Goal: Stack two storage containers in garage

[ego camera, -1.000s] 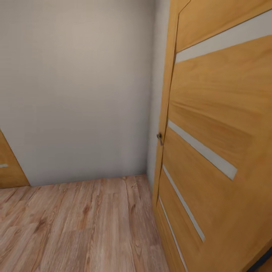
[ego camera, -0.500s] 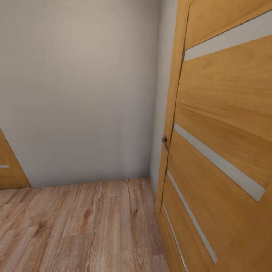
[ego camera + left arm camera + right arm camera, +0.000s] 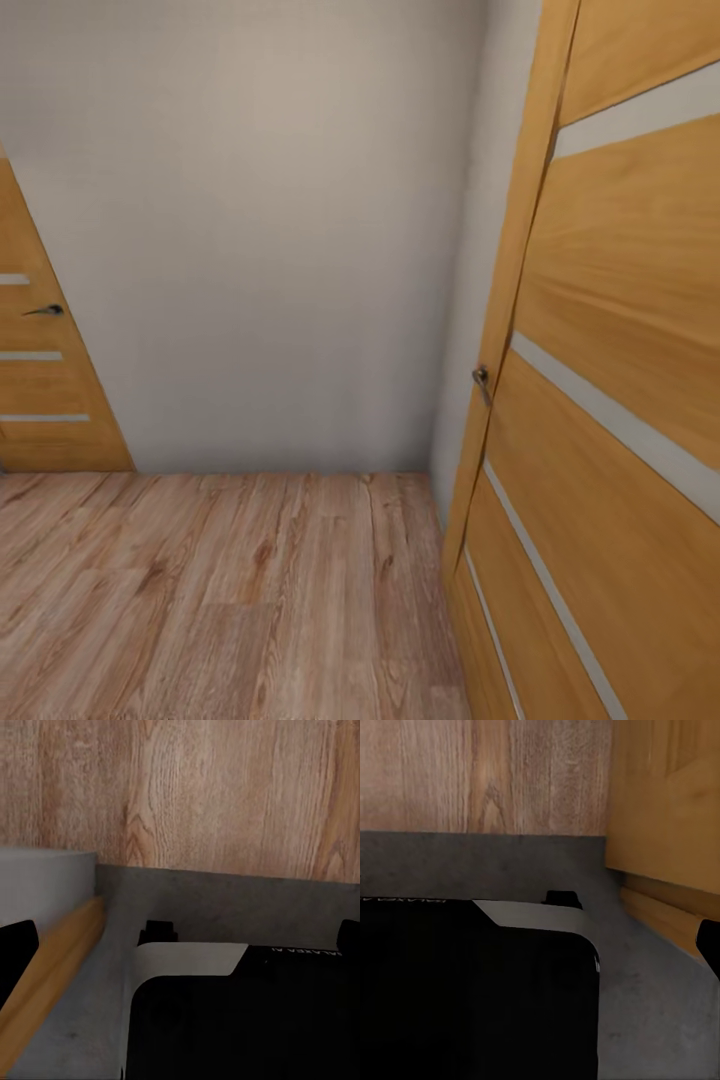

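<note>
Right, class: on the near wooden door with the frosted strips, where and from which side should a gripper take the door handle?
Probably the door handle by its projecting lever, approached from the side over the plank floor. It sits by the near door's edge and juts out from that face. Its finer shape is too small to tell.

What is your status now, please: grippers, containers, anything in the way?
Grippers: both open and empty. No containers in sight. In transit on grey floor; open door close on the right, wall ahead, second door at left.
</note>
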Tool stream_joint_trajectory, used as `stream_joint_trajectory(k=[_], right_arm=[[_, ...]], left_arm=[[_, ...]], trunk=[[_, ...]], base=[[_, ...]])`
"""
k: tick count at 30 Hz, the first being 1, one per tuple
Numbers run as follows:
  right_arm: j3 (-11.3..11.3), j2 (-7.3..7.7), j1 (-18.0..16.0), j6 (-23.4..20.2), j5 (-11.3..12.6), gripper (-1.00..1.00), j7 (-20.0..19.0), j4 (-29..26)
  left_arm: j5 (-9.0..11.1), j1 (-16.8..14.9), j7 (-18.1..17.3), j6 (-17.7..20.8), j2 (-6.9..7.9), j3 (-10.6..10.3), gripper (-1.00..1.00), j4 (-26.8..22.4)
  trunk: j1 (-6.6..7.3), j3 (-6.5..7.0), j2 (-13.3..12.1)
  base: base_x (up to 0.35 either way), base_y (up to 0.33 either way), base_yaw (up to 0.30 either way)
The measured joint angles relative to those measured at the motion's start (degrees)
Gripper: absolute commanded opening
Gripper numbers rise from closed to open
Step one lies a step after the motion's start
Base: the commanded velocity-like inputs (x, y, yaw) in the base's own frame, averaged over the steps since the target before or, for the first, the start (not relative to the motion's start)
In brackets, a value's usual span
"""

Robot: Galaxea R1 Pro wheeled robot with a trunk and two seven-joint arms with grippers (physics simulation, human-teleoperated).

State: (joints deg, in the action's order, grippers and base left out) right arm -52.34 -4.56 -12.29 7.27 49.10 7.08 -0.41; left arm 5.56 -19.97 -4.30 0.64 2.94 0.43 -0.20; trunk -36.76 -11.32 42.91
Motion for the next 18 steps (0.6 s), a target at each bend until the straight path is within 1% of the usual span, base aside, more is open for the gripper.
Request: stream_joint_trajectory(k=[4, 7, 10, 18], right_arm=[[0.0, 0.0, 0.0, 0.0, 0.0, 1.0, 0.0, 0.0], [0.0, 0.01, 0.0, 0.0, 0.0, 1.0, 0.0, 0.0], [0.0, 0.01, 0.0, -0.1, 0.0, 1.0, 0.0, 0.0], [0.0, 0.01, 0.0, 0.0, 0.0, 1.0, 0.0, 0.0]], left_arm=[[0.0, 0.0, 0.0, 0.0, -0.02, 0.0, 1.0, 0.0], [0.0, 0.0, 0.0, 0.0, -0.01, 0.0, 1.0, 0.0], [0.0, 0.0, 0.0, 0.0, 0.01, 0.0, 1.0, 0.0], [-0.1, 0.0, 0.0, 0.0, -0.05, 0.0, 1.0, 0.0]], trunk=[[0.0, 0.0, 0.0], [0.0, 0.0, 0.0], [0.02, 0.0, 0.0], [0.03, 0.0, 0.0]], base=[[0.0, 0.0, 0.258], [0.047, 0.0, 0.096], [0.222, 0.0, 0.026], [0.302, 0.0, 0.003]])
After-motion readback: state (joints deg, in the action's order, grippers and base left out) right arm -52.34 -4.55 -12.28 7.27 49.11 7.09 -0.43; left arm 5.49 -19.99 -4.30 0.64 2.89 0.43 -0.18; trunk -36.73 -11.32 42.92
